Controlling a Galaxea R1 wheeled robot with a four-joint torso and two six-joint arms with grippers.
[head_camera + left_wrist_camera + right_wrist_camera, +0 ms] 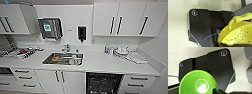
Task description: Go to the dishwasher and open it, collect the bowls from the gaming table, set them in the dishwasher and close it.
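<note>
Dishwasher (103, 83) open; one yellow colander (238, 36), one green bowl (198, 83).

No text, label or number is legible — anywhere.

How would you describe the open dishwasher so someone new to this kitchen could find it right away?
Start at the long white counter with the steel sink set into it. Look below the counter, to the right of the sink, past the double cabinet doors. The dishwasher is the one dark opening with wire racks showing, between those doors and the white drawers.
</note>
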